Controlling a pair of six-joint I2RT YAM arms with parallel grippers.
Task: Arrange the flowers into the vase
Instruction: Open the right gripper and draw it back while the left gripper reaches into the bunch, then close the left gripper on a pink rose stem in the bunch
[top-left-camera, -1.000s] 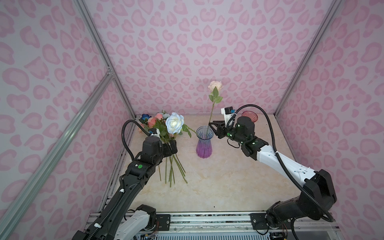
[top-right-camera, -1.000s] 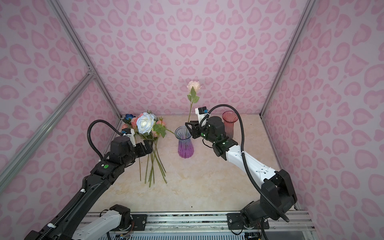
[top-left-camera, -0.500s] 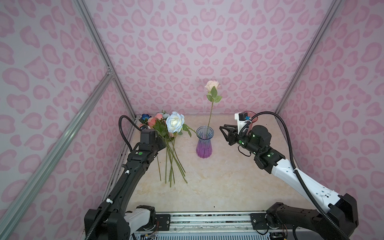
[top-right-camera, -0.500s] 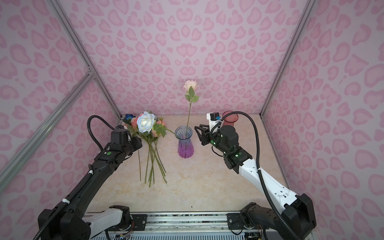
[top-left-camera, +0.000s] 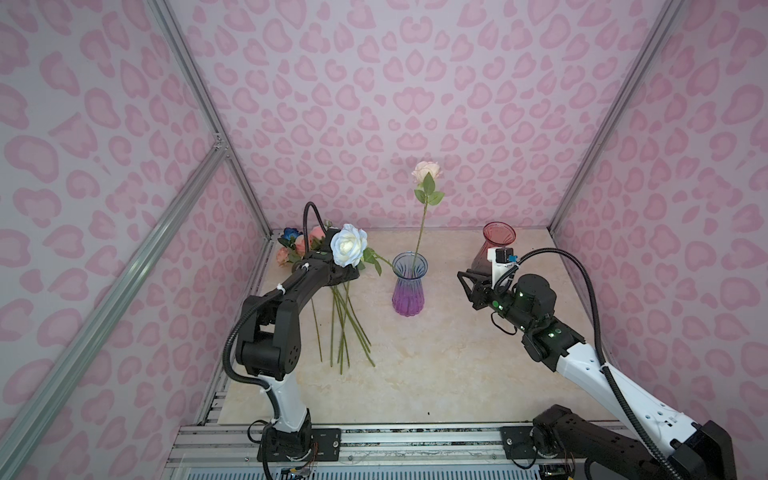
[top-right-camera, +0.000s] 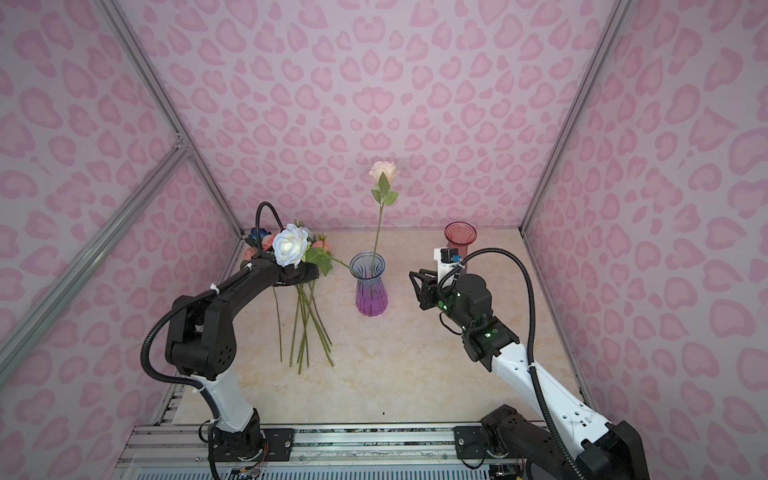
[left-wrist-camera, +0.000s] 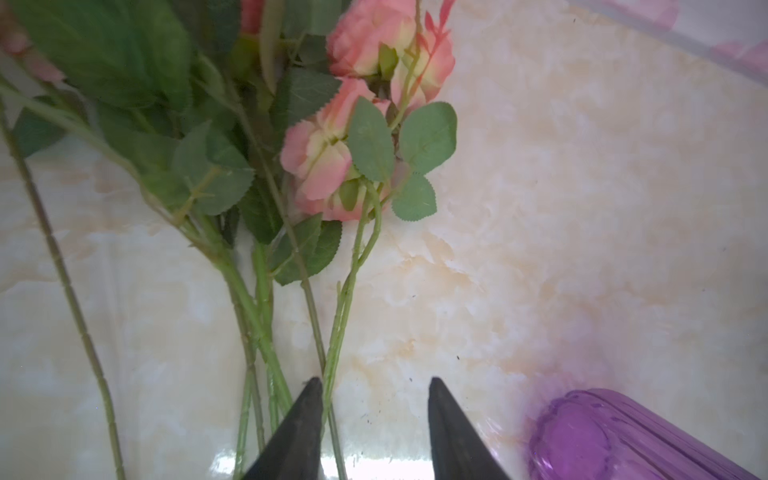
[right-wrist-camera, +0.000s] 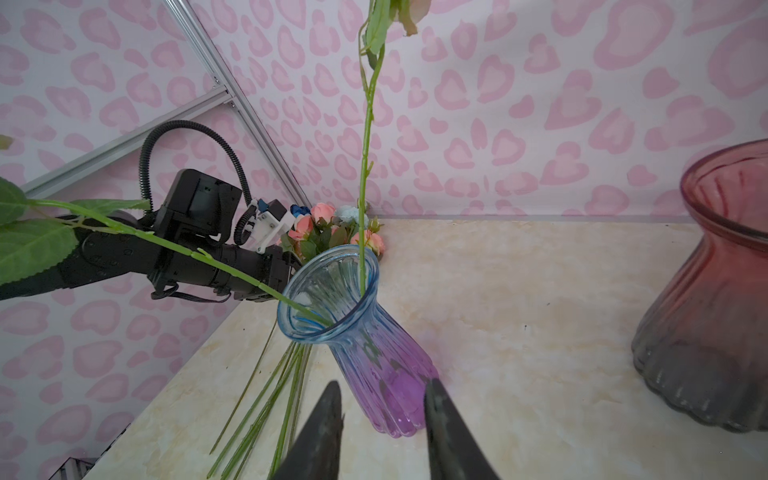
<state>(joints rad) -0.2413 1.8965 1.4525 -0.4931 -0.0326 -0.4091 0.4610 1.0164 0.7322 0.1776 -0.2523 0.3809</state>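
Over the stems (left-wrist-camera: 262, 291), left pincer (left-wrist-camera: 375, 380) half-parted — perhaps against one; right pincer (right-wrist-camera: 382, 382) parted, empty.

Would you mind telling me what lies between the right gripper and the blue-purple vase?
Nothing but bare tabletop separates the right gripper from the vase, in both top views.

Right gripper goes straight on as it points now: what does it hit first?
Most likely the lower body of the blue-purple vase, centred ahead of the right gripper, whose jaws stand open. Nothing shows between them, though depth is unclear.
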